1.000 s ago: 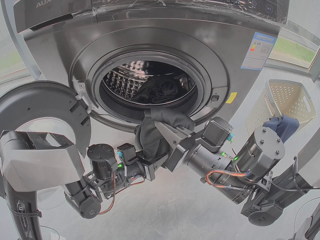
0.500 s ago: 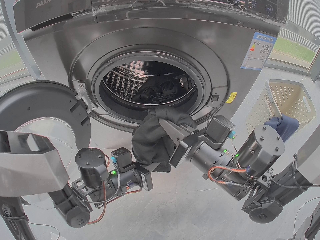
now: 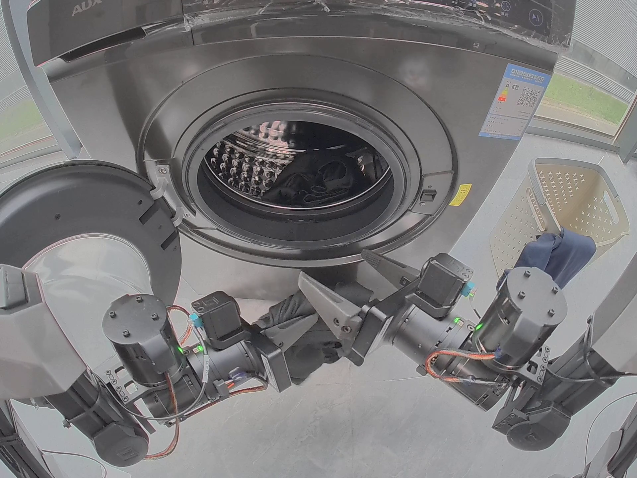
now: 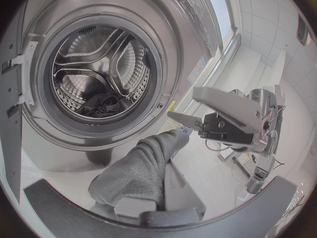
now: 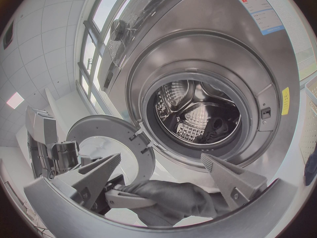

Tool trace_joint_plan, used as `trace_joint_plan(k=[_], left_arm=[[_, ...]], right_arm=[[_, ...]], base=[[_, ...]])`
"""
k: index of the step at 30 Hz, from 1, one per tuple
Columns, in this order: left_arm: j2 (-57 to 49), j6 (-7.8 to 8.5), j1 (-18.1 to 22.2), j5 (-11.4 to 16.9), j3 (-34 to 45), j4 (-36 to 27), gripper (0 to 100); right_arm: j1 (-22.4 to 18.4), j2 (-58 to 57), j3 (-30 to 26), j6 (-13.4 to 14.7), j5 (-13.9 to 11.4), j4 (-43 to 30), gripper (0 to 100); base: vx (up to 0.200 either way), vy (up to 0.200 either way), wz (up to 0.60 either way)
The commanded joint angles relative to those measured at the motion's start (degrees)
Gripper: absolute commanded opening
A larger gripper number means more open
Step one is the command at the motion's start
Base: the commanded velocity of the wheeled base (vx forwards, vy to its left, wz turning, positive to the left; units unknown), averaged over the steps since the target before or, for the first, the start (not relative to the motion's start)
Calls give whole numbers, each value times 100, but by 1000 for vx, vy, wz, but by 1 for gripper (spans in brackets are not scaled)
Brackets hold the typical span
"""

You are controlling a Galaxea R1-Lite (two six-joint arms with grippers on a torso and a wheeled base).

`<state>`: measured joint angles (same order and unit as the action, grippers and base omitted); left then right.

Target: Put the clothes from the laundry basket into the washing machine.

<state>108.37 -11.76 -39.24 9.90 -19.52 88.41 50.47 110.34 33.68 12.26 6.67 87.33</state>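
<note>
Left gripper [image 3: 298, 326] clamped on a dark grey garment [image 3: 308, 353], low before the washing machine [image 3: 292, 74].
Right gripper [image 3: 333, 265] gapes wide just above that garment. Beyond both, a black garment [image 3: 312, 177] lies in the drum. The laundry basket [image 3: 577, 194] stands behind the right gripper.

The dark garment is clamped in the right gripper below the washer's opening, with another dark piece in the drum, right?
No: the left gripper clamps the dark garment, as the left wrist view shows; the right gripper stands open. The rest holds: below the washer's opening, another dark piece in the drum.
</note>
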Motion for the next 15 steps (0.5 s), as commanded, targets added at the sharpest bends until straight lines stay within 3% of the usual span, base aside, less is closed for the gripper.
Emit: trace_joint_plan(k=[1,6,12,15], left_arm=[[-80,-10,22,3,-17,10,0],[-185,-45,215,12,-105,10,0],[-528,-335,285,21,-17,10,0],[-686,-370,277,30,97,10,0]], right_arm=[[-11,-91,-151,4,1,3,100],[-143,-373,-538,4,10,-6,100],[-406,-443,-1320,-13,1,-15,100],[-406,-425,-1470,-5,1,-15,100]], base=[[0,0,0],[0,0,0],[0,0,0],[0,0,0]])
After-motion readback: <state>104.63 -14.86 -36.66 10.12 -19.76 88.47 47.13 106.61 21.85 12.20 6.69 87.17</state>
